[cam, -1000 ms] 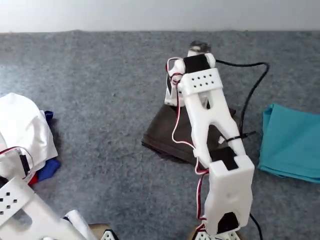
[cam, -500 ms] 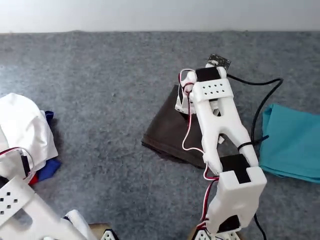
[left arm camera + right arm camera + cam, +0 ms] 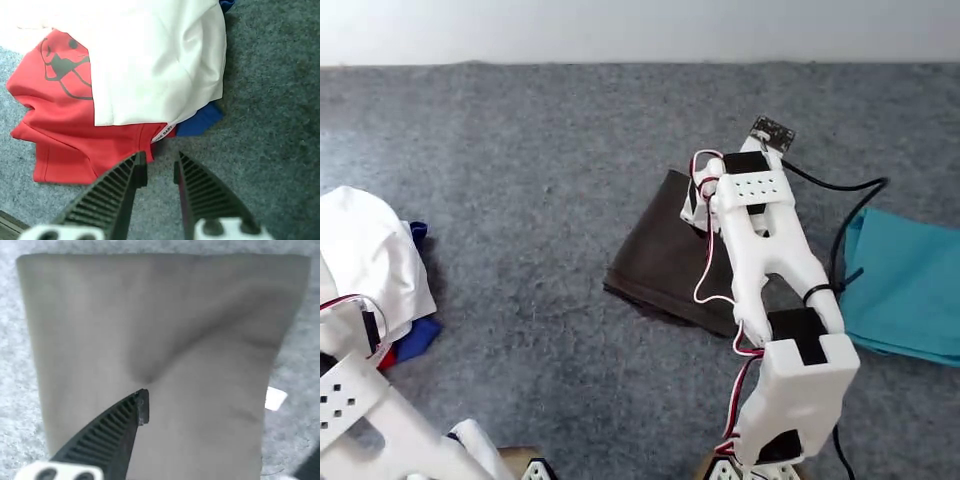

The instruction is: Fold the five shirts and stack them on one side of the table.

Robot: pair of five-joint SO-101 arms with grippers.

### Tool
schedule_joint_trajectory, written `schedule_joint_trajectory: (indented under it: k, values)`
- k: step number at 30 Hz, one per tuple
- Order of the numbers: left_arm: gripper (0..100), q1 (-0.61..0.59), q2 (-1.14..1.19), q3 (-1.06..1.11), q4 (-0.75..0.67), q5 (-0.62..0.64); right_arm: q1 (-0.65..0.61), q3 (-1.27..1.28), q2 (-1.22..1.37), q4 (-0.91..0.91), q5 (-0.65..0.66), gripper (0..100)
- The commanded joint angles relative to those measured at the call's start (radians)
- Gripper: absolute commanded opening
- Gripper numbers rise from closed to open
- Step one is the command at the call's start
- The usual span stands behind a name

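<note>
Five shirts on the worktop (image 3: 520, 150): white shirt (image 3: 150, 55), red shirt (image 3: 65, 135) and blue shirt (image 3: 200, 125) heaped left, brown shirt (image 3: 655, 265) centre, teal shirt (image 3: 905, 290) right. The left wrist view reveals the red shirt's print, with the left pincer (image 3: 160, 170) released beside it. The right pincer (image 3: 141, 405) is on the brown shirt; it is open, not gripping.

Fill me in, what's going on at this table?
The right tool rests on the folded brown shirt mid-table, where the cloth puckers. A folded teal shirt lies at the right side of the table. The left tool hangs open beside a loose heap: white shirt, red shirt, blue shirt.
</note>
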Motion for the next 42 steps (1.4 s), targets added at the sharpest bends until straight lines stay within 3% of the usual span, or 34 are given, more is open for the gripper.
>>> schedule_joint_trajectory:
  k: [1,15,25,29,42]
  values:
    - [10,0.002,0.005,-0.004,-0.015,-0.011,0.007,-0.003,-0.002,0.004,-0.006,50.6]
    - [10,0.002,0.005,-0.004,-0.011,-0.011,0.012,-0.031,0.252,-0.174,-0.011,47.3]
    - [10,0.002,0.005,-0.004,-0.015,-0.011,0.035,-0.100,0.305,-0.068,-0.005,0.3]
    - [10,0.002,0.005,-0.004,-0.015,-0.011,0.036,-0.101,0.303,-0.042,0.006,0.6]
    - [10,0.002,0.005,-0.004,-0.015,-0.011,0.084,-0.141,-0.065,0.208,0.388,0.9]
